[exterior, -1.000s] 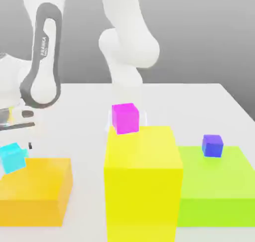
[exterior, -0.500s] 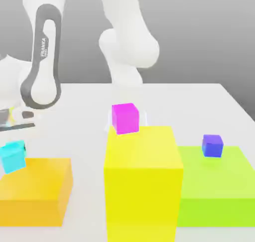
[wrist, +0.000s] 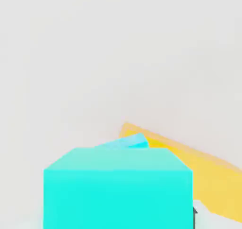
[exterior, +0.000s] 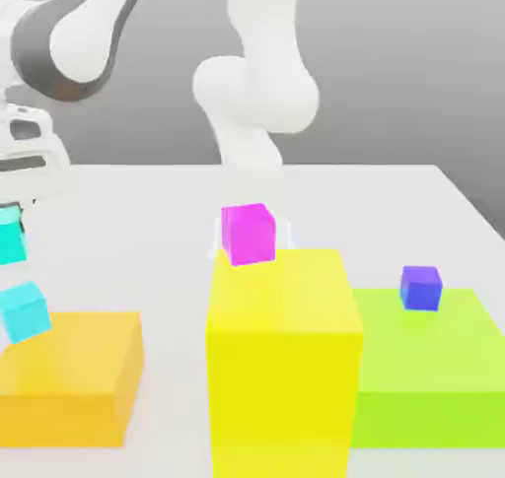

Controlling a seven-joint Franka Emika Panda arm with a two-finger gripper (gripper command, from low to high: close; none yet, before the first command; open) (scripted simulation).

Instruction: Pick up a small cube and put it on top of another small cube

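Note:
At the exterior view's far left, my gripper [exterior: 10,220] hangs in the air, shut on a small turquoise cube [exterior: 9,241]. A second small turquoise cube [exterior: 25,310] sits tilted just below it, at the left edge of the orange block [exterior: 74,373]. In the hand view the held cube [wrist: 118,190] fills the foreground. Past it peeks the other small cube [wrist: 128,141], with the orange block [wrist: 203,173] beside it.
A tall yellow block [exterior: 281,358] stands in the middle with a magenta cube [exterior: 248,234] at its back edge. A lower green block [exterior: 424,363] at the exterior view's right carries a blue-violet cube [exterior: 421,288]. White tabletop [exterior: 375,210] lies behind them.
The arm has swung upward and the gripper has risen at the far left with a turquoise cube in it. The other turquoise cube stays by the orange block.

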